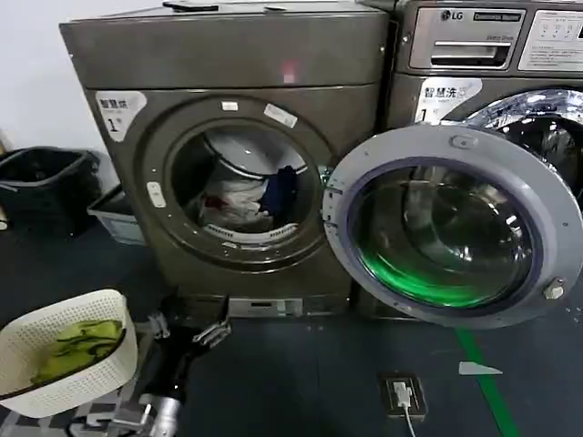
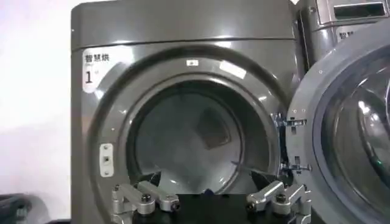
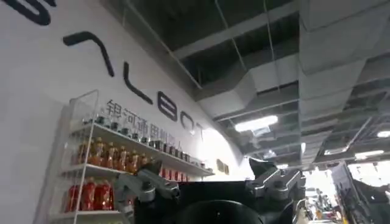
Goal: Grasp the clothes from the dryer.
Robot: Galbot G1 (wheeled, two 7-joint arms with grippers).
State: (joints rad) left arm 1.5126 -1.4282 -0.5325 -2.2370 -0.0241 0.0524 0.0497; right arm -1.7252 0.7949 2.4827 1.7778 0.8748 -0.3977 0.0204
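Observation:
The dryer (image 1: 228, 64) is the bronze-grey machine with a "1" sticker, and its round door (image 1: 460, 141) is swung open to the right. The clothes (image 1: 239, 198) lie inside the drum: a white and light-grey heap with a red patch, and a dark navy garment (image 1: 279, 189) beside it. My left gripper (image 1: 187, 326) is low in front of the dryer, below the porthole, open and empty. In the left wrist view its fingers (image 2: 143, 198) stand wide apart facing the drum opening (image 2: 189, 137). My right gripper (image 3: 210, 176) points up at a wall and ceiling, open and holding nothing.
A white perforated basket (image 1: 102, 314) with a yellow-green cloth (image 1: 77, 346) sits on the floor at the near left. A black bin (image 1: 41, 182) and a grey crate (image 1: 117, 214) stand left of the dryer. The LG machine (image 1: 474, 41) is on the right. A floor socket (image 1: 402, 394) lies ahead.

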